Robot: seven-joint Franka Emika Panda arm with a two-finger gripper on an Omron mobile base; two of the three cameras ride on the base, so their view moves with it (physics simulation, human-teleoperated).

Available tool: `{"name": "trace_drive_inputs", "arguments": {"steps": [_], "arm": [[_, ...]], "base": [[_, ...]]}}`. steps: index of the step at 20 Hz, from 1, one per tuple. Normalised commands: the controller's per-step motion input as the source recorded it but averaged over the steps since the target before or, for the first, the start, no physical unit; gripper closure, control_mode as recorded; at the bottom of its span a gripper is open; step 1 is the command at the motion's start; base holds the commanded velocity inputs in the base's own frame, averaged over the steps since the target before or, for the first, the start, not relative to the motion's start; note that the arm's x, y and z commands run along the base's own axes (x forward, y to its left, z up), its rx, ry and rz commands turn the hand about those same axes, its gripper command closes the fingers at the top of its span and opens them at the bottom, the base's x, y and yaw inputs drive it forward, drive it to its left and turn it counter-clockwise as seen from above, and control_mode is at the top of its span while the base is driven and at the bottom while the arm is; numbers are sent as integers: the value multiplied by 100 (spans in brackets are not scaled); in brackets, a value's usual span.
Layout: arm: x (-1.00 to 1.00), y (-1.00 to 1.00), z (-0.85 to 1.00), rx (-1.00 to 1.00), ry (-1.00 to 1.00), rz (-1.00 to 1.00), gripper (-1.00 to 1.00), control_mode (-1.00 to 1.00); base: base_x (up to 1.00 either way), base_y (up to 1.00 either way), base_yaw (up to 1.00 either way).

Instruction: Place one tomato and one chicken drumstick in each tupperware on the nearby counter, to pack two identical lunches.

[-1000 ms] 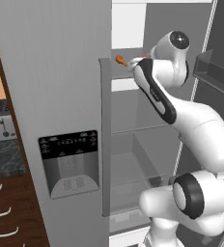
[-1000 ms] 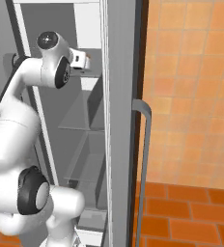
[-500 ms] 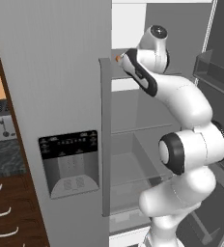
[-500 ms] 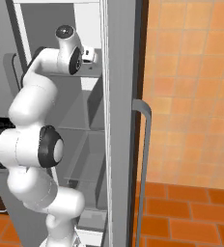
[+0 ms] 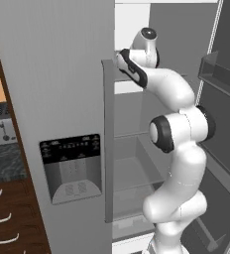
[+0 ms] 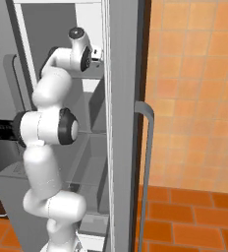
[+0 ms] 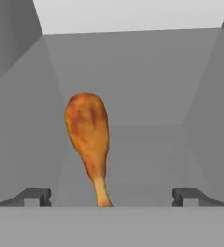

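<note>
base views flank arm, facing fridge (image 5: 77,99), hand view inside

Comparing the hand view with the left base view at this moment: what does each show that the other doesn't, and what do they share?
Hand view: a chicken drumstick lying ahead, its thin bone end pointing toward the open pincer, whose fingertips stand wide apart, not touching it.

Left base view: the white arm reaching up to an upper fridge shelf, the closed fridge door with its dispenser panel, and at the left edge the counter over brown drawers.

Both: the grey interior of the fridge.
</note>
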Motion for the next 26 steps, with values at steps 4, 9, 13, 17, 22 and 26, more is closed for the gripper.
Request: {"name": "trace_drive_inputs", "arguments": {"steps": [4, 9, 13, 17, 22, 26], "arm": [[100, 9, -11, 0, 0, 0, -100, -100], [57, 13, -30, 0, -4, 1, 100, -100], [-29, 5, -45, 0, -16, 7, 100, -100], [-77, 0, -47, 0, -15, 7, 100, -100], [-100, -1, -28, -2, -25, 4, 100, -100], [-100, -12, 0, 0, -17, 0, 100, -100]], "base": [[0, 0, 0], [0, 0, 0], [0, 0, 0], [0, 0, 0], [0, 0, 0], [0, 0, 0]]}}
